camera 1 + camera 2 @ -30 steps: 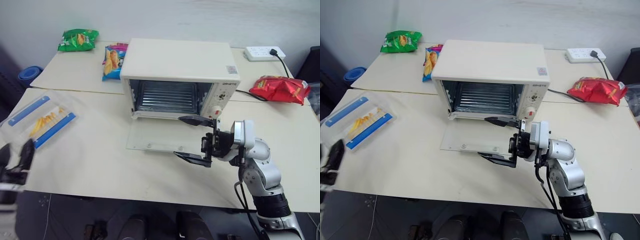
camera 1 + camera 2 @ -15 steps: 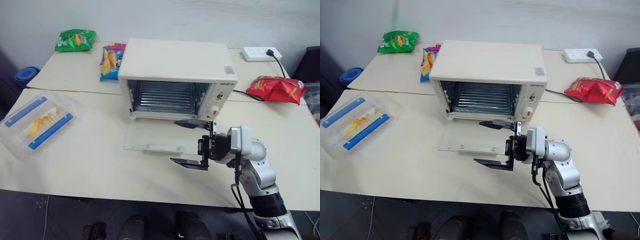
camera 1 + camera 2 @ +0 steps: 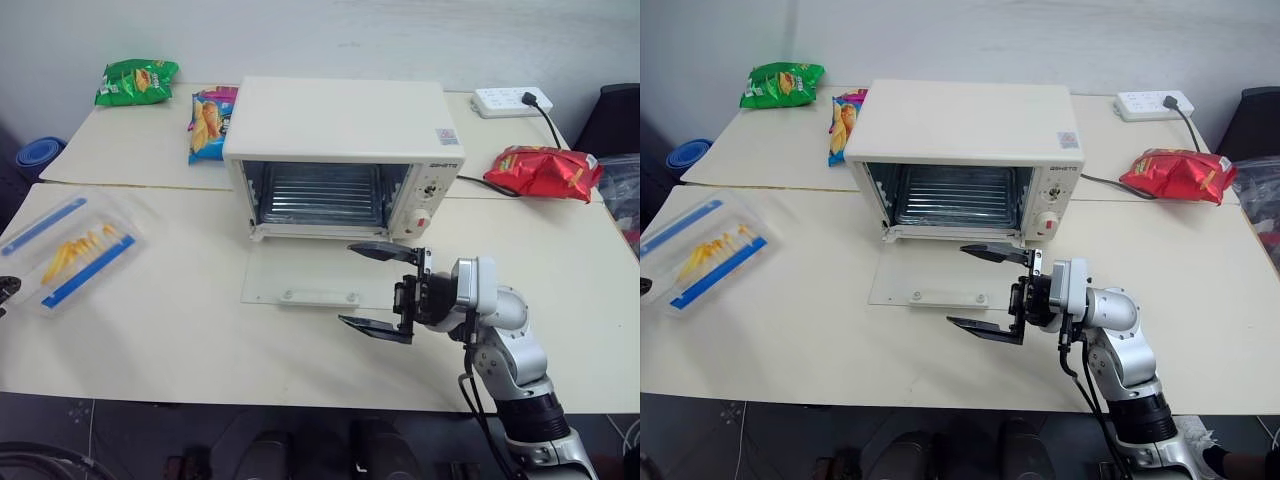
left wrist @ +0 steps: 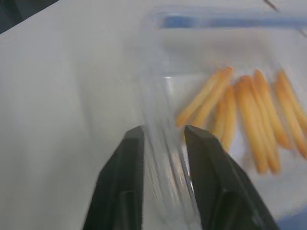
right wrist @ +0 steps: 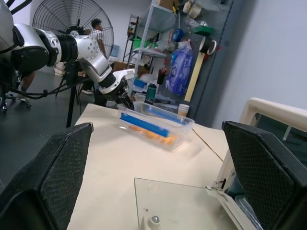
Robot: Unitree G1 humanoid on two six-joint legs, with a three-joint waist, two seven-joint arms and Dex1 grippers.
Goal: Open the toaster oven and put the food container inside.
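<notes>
2 black fingers of the left gripper [image 4: 163, 139] close around the near wall of the flat clear plastic food container [image 3: 78, 245] at 9 o'clock; light, flexible, slippery. Right gripper [image 3: 385, 290] gapes.

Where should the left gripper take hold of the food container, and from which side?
Probably by the thin clear end wall of the food container, coming from the table-edge side as the left gripper does now: the box lies flat, and the upright rim fits between the fingers.

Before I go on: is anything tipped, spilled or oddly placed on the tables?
Nothing stands out. The toaster oven sits square with its glass door lying flat, and the food container lies flat, fries inside. The snack bags look intact.
</notes>
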